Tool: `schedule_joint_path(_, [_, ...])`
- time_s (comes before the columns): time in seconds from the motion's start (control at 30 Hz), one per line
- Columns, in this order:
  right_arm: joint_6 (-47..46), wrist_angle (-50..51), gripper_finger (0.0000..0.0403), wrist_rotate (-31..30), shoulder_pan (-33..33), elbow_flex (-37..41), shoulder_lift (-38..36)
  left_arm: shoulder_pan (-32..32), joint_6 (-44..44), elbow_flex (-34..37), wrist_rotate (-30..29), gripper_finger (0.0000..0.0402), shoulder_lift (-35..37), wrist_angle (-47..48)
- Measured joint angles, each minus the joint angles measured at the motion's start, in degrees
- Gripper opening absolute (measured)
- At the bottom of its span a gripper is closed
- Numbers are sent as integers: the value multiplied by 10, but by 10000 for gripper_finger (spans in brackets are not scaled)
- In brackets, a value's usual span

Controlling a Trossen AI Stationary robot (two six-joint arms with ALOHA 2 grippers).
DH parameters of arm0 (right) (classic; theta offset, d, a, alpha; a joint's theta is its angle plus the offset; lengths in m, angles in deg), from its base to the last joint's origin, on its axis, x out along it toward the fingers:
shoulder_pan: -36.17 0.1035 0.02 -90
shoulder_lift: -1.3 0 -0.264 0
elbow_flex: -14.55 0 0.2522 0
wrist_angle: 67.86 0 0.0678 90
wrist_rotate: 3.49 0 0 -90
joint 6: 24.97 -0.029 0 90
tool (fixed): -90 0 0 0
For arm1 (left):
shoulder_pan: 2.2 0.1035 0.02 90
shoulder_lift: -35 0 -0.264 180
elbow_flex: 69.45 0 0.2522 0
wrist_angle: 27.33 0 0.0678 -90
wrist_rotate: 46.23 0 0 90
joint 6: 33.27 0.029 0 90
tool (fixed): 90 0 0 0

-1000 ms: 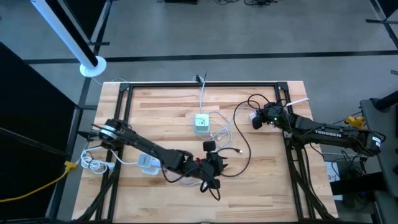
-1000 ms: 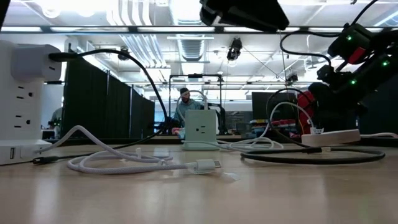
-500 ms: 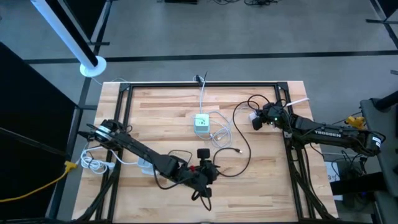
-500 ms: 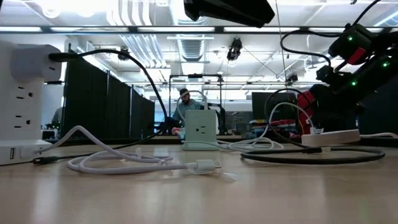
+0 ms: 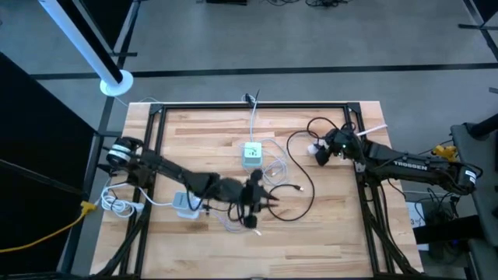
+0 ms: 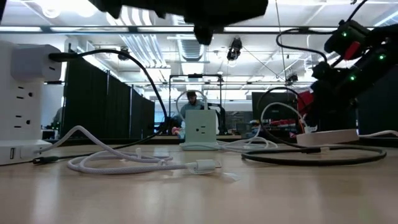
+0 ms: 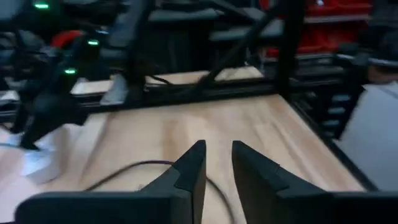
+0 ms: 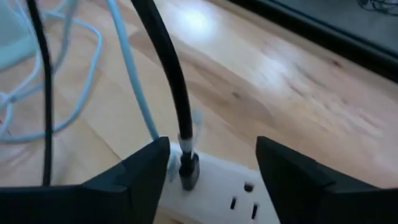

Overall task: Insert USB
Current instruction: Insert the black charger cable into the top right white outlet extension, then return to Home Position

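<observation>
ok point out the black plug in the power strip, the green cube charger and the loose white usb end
black plug [image 8: 188, 169], right wrist view, on the plug body seated in the strip
green cube charger [image 5: 251, 153], high view, on its top face
loose white usb end [image 6: 205, 165], low view, on the connector shell

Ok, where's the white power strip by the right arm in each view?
High view: white power strip on the table's right side, at the right gripper.
Low view: right of centre, flat on the table.
Right wrist view: between the gripper's fingers.
Left wrist view: blurred white shape, possibly it.
Shared landmark: the black cable plugged into it.
</observation>
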Motion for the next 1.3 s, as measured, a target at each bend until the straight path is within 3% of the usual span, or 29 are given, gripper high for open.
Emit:
schedule_joint_path(0.3, [24, 65, 273, 11, 0, -81, -1, 64, -29, -3, -22, 40, 20, 51])
schedule_joint_path(0.5, [30, 95, 279, 99, 1, -118, -6, 70, 51, -1, -22, 25, 137, 116])
schedule_joint_path(0.63, [7, 100, 272, 118, 5, -118, -6, 67, 67, 21, -22, 25, 220, 152])
schedule_joint_path(0.83, [-37, 115, 259, 174, 31, -117, -5, 42, 60, 151, -30, 25, 347, 130])
schedule_joint_path(0.9, [-38, 115, 254, 174, 42, -117, -7, 31, 51, 213, -61, 25, 389, 94])
schedule_joint_path(1.0, [-42, 123, 244, 133, 47, -131, -14, 21, 23, 305, -105, 25, 456, 36])
schedule_joint_path(1.13, [-44, 181, 228, 61, 47, -172, -16, 20, -17, 406, -109, 25, 530, -11])
schedule_joint_path(1.3, [-25, 270, 212, 43, 47, -234, -17, 21, -32, 470, -132, 25, 608, -40])
